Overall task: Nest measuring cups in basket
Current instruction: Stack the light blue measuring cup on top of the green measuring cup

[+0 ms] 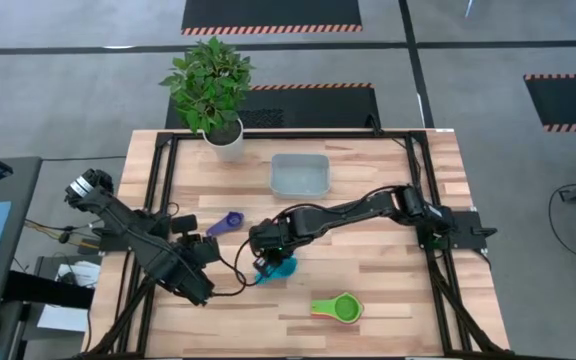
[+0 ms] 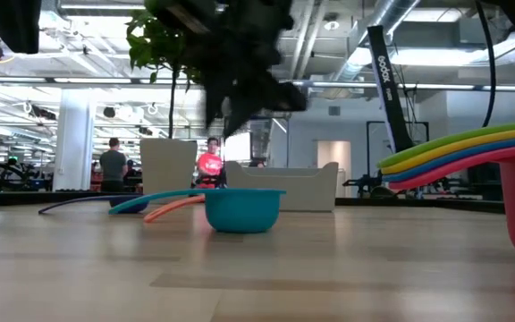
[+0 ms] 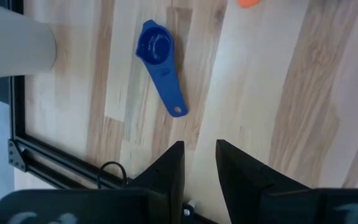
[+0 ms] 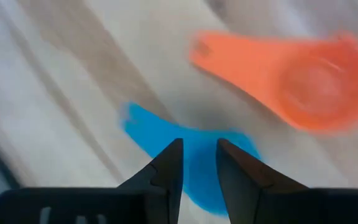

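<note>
The light blue measuring cup (image 1: 280,268) lies a little below the centre of the high view, partly hidden under the right gripper (image 1: 265,243) that hangs over it. In the right wrist view the two dark fingers (image 4: 166,168) stand close together with only a narrow gap, just over the light blue handle (image 4: 145,127); I cannot tell if they touch it. Near it lies the orange measuring cup (image 4: 316,84), blurred there and almost covered by the arm in the high view.

The dark blue measuring cup (image 1: 226,222) lies left of centre, just beside the left gripper (image 1: 200,250), whose fingers (image 3: 169,171) are nearly together and hold nothing.

A nested stack with the green measuring cup (image 1: 340,308) on top sits at the lower middle; in the low view it is cut off at the right edge (image 2: 472,152).

The basket (image 1: 300,175) stands in the upper middle of the table (image 1: 388,290), with no cups visible inside. A potted plant (image 1: 213,90) stands at the upper left of the table.
</note>
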`<action>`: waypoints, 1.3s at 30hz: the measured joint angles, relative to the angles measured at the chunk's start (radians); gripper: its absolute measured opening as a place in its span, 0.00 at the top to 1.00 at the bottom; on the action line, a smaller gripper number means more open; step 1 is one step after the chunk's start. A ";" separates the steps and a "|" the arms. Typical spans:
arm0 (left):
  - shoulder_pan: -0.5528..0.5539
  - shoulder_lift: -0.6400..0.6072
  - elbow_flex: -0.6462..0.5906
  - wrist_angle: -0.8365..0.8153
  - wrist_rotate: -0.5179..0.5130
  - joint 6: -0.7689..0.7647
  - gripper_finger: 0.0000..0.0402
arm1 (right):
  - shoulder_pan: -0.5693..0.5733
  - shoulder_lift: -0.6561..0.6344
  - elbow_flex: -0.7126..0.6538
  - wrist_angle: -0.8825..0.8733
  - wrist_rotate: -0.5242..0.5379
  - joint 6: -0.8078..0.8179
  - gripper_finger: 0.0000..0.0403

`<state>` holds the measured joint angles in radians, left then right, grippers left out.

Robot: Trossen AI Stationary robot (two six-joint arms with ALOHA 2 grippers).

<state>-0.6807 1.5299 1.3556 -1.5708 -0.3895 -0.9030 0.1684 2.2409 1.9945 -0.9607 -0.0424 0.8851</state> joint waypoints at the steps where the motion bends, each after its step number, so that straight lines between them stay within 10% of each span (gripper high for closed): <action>1: 0.000 0.000 0.000 -0.001 0.000 0.000 0.80 | 0.000 0.000 0.011 -0.061 0.014 -0.012 0.71; 39: 0.000 0.001 -0.001 0.002 -0.030 0.000 0.80 | 0.027 0.023 -0.054 -0.074 0.070 -0.045 0.71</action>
<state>-0.6804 1.5307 1.3548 -1.5688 -0.4191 -0.9031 0.1951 2.2639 1.9408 -1.0347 0.0277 0.8398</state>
